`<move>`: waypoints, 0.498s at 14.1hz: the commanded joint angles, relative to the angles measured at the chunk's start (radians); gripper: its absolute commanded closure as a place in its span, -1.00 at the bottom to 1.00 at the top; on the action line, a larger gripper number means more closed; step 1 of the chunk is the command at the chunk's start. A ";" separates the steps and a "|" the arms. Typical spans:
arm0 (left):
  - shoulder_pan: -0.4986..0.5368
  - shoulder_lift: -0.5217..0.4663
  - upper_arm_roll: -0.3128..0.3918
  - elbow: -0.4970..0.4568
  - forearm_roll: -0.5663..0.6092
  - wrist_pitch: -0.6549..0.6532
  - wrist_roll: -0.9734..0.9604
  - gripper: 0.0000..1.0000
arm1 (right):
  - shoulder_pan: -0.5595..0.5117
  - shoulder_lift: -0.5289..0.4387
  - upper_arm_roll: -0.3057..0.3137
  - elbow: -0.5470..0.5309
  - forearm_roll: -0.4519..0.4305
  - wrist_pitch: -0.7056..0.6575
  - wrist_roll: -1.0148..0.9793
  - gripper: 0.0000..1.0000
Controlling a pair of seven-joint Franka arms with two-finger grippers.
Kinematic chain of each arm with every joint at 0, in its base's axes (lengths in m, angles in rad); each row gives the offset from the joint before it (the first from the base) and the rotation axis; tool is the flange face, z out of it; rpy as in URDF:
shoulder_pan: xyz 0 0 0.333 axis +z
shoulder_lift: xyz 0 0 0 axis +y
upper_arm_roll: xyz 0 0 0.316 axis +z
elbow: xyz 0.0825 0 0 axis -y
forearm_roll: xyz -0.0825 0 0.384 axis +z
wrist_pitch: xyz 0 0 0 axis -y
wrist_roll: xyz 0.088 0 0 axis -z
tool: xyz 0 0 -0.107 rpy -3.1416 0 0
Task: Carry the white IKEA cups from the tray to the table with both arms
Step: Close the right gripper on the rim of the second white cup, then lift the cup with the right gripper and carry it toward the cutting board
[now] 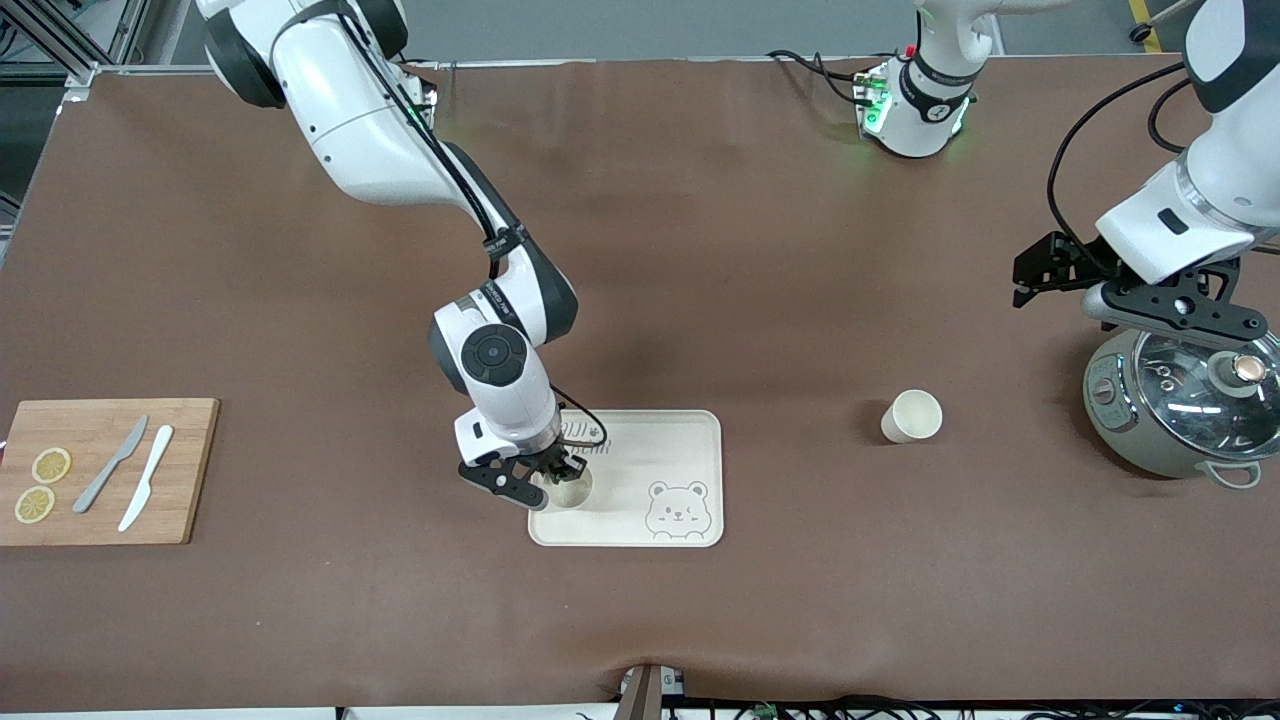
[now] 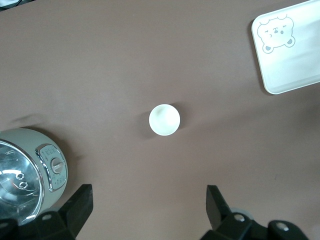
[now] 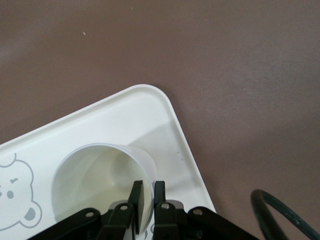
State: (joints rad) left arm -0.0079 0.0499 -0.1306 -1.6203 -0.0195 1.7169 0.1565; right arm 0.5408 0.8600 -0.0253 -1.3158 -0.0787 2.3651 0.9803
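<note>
Brown cloth covers the table (image 1: 700, 250). On it lies the tray (image 1: 690, 440). One white cup (image 1: 568, 490) stands upright at the tray's 8 o'clock corner; the right gripper (image 1: 545, 478) has its fingers pinched on the cup's wall, one inside the rim, one outside. The cup's axis is vertical, so a straight lift should clear it. Only the right wrist view shows this pinch.

A second cup (image 1: 912, 416) already stands on the cloth at the tray's 3 o'clock. The left gripper (image 1: 1040, 275) waits with jaws fully spread, holding nothing, beside a cooker (image 1: 1180, 410).
</note>
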 commanded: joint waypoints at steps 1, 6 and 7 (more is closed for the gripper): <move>0.009 -0.001 -0.014 0.007 0.024 0.001 -0.006 -1.00 | 0.010 0.007 -0.005 0.027 -0.010 -0.013 0.025 1.00; 0.009 0.001 -0.014 0.013 0.024 0.004 -0.008 -1.00 | -0.004 -0.035 0.001 0.035 0.010 -0.131 0.028 1.00; 0.009 0.002 -0.014 0.013 0.024 0.007 -0.008 -1.00 | -0.016 -0.058 0.001 0.053 0.011 -0.202 0.018 1.00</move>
State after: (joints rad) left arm -0.0079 0.0499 -0.1316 -1.6198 -0.0194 1.7191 0.1561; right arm 0.5404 0.8425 -0.0267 -1.2789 -0.0759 2.2631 0.9937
